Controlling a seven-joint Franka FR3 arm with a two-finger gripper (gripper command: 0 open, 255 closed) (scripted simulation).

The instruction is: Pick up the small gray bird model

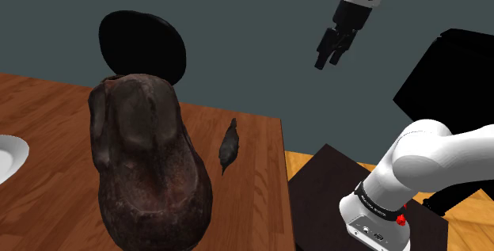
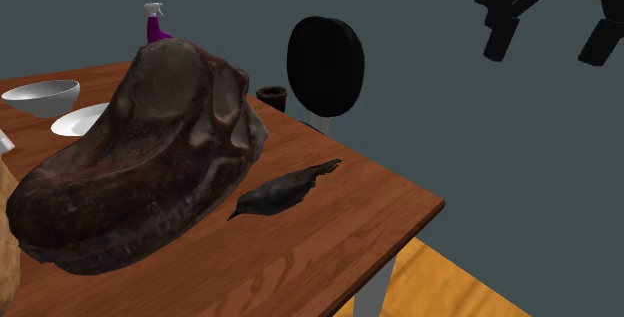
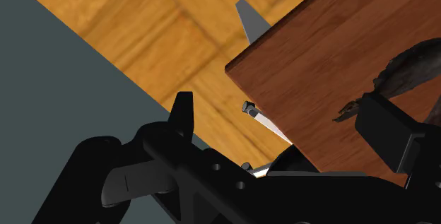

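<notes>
I've got a reddish-brown wooden table [image 2: 330, 235] with plank grain and a pale grey table leg [image 2: 376, 289] under its corner. Behind the table is a flat dark grey-teal wall [image 2: 450, 115]. Below the table's edge I see an orange wood parquet floor [image 2: 445, 283]. A chair [image 2: 325, 65] with a round black back stands at the table's far side, against the wall. The light over the table is dim

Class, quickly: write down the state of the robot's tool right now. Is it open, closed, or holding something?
Tool: open, holding nothing; the dark bird model lies on the wooden table.
</notes>
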